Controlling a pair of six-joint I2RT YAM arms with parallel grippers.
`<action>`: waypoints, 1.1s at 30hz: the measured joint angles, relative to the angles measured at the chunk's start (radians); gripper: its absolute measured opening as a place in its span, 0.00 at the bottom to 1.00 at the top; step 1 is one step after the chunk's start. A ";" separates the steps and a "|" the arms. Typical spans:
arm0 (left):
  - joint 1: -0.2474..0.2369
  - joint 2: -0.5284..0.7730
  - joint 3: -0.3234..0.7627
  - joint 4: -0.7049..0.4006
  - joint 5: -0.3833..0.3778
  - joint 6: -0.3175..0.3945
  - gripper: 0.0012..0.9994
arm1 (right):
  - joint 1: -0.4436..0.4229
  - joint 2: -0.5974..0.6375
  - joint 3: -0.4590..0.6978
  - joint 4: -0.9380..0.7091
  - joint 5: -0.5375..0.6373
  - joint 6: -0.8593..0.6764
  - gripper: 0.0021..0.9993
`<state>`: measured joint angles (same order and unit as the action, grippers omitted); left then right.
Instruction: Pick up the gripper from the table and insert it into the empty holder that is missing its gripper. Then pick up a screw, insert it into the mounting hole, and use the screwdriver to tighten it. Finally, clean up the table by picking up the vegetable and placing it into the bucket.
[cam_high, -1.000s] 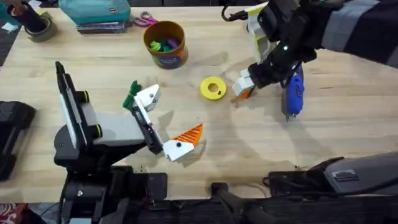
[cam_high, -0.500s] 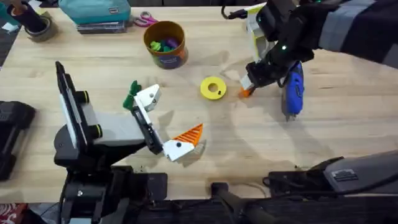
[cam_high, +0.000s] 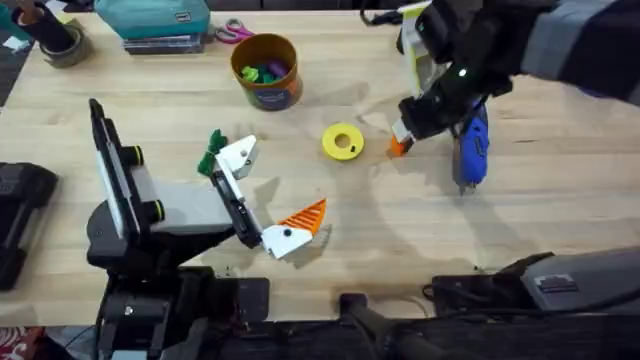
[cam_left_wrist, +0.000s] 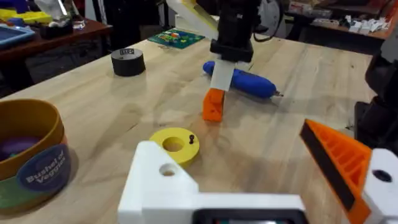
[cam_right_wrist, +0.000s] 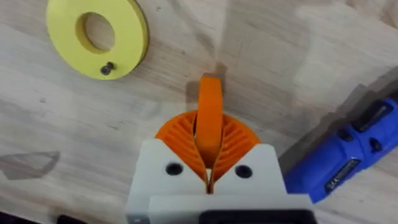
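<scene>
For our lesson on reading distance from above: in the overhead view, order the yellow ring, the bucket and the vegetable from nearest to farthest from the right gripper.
1. Yellow ring: just left of the right gripper, which is shut on the orange piece.
2. Bucket: farther left, toward the table's far edge.
3. Vegetable: farthest left, by the left arm's white holder.

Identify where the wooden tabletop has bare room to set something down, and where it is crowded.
Free: the light wooden tabletop right of the blue pen-shaped screwdriver, and the stretch between the ochre-yellow cup and the parked left gripper. Crowded: around the round yellow ring, where the right gripper pinches the small orange wedge fingertip.
</scene>
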<state>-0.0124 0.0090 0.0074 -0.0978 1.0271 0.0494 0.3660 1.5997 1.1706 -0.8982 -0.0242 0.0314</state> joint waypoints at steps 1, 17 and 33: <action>0.000 0.000 0.000 0.000 0.000 0.000 0.99 | 0.000 -0.014 0.017 -0.013 0.000 0.006 0.01; 0.000 0.000 0.000 0.000 0.000 0.000 0.99 | 0.000 -0.356 0.164 0.110 -0.193 0.152 0.01; 0.000 0.000 0.000 0.000 0.000 0.000 0.99 | -0.159 -0.394 -0.151 0.878 -0.839 0.387 0.01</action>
<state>-0.0124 0.0090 0.0074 -0.0978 1.0271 0.0494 0.2075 1.2053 1.0198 -0.0205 -0.8628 0.4187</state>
